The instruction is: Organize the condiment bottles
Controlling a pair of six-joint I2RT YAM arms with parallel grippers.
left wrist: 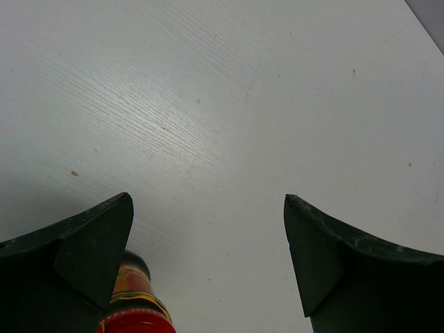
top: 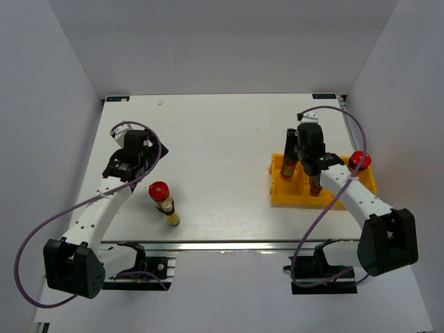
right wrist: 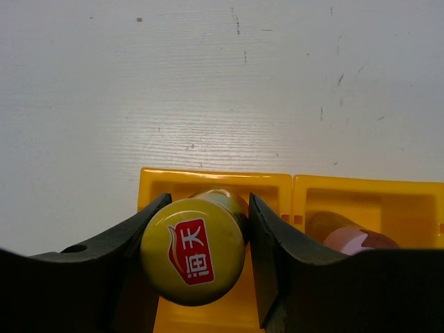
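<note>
My right gripper [top: 297, 147] [right wrist: 208, 198] is shut on a slim yellow-capped bottle [top: 287, 166] [right wrist: 193, 251], upright in the far-left compartment of the yellow tray [top: 286, 200] [right wrist: 215, 175]. A pink-capped bottle [top: 316, 184] [right wrist: 348, 240] stands in the compartment beside it. A red-capped jar [top: 359, 160] stands at the tray's right end. On the table to the left stand another red-capped jar [top: 159, 189] [left wrist: 135, 309] and a slim yellow-capped bottle [top: 172, 218]. My left gripper [top: 139, 154] [left wrist: 208, 208] is open and empty, just behind that jar. The black-capped bottle is hidden.
The right arm reaches over the tray and hides part of its compartments. The table's front edge runs just below the two loose bottles. White walls stand on the left, right and far sides.
</note>
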